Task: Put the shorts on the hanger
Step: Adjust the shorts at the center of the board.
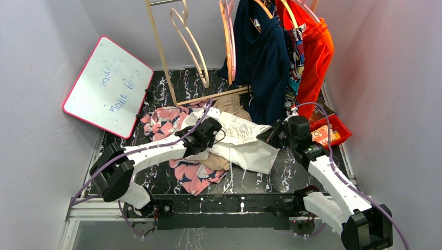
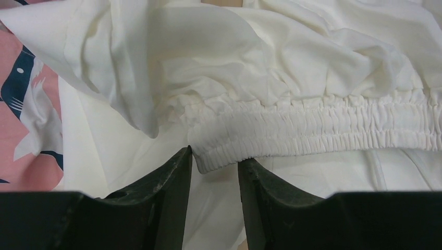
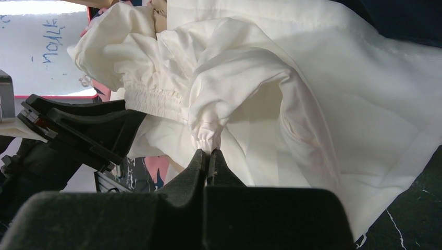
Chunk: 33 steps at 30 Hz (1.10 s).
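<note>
Shorts limp, light; right gripper clamped on gathered waistband; left gripper apart, straddling waistband end

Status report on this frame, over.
Left gripper open at the waistband. Right gripper shut on shorts. Hanger hanging bare. Pink garment underneath.

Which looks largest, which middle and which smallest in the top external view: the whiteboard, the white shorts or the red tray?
1. whiteboard, largest, though it leans up toward the camera, which may flatter it.
2. white shorts, crumpled, so less spread than they could be.
3. red tray, clearly smallest, partly hidden.
</note>
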Available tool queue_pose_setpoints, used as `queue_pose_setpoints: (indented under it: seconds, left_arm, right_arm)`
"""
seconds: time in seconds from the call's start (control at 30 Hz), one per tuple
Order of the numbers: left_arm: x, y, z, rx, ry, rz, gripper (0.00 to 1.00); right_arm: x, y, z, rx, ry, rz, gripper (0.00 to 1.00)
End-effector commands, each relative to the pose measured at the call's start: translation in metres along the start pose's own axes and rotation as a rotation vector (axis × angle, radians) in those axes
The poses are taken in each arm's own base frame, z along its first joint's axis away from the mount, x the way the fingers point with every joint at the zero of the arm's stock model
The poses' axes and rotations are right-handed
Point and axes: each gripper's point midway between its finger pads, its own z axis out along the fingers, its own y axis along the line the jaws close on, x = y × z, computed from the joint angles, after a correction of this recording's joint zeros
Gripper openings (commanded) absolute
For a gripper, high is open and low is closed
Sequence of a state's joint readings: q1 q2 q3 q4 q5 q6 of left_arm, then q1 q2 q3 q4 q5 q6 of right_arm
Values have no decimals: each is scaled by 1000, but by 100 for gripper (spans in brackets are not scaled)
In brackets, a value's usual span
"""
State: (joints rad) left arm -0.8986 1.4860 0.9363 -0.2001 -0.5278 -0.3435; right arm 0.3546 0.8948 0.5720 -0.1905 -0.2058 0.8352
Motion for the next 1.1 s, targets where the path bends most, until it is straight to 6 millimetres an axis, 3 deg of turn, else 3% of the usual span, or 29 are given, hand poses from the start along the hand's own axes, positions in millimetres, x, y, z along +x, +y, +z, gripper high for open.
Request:
queue_pose_setpoints:
  seconds: [0.0,0.2,0.27,0.4,0.6,0.73,0.9,1.07]
  left_arm:
    - [-28,6,-1,-25,-82,-41,34]
    - [-36,12,-7,-35,-111,-53,17]
    - [-37,15,-10,-47,-110,-50,0]
    - [-40,18,-17,-47,-101,-51,0]
    - [-34,18,-28,-21,-63,-59,0]
    - [-28,20,-30,-19,-55,-64,0]
    - [-30,23,-36,-14,-67,-75,0]
    - [-36,22,-39,-7,-76,-84,0]
  right_arm:
    - [-8,12,-6,-31,-21,-29,0]
    - [-13,14,-8,-26,-36,-45,0]
    - [-16,14,-11,-18,-46,-63,0]
    - [-21,11,-15,17,-56,-115,2]
    - [-20,-3,-18,78,-62,-143,37]
    - [-19,-6,-15,85,-67,-126,49]
    - [-20,-8,-12,83,-79,-121,55]
    - [-10,-11,-6,71,-25,-123,54]
